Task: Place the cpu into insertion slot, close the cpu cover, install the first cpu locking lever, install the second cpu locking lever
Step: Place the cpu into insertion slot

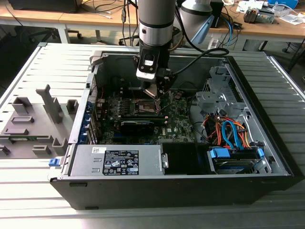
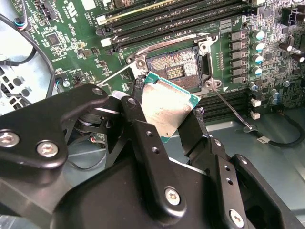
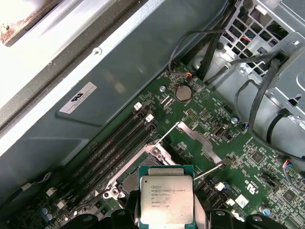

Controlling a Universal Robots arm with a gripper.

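In both wrist views my gripper is shut on the cpu, a flat square chip with a silvery top and green edge, held by two opposite sides and tilted. It hangs just above and beside the insertion slot, whose dark pin field lies uncovered inside its metal rim. A silvery strip that looks like the raised cpu cover stands beyond the slot. Two thin locking levers stick out unlatched. In the exterior view my gripper is low over the motherboard.
The open computer case walls the board in. Memory slots run beside the socket, and a black card lies just in front of it. The power supply and a drive bay with blue and orange cables stand nearby.
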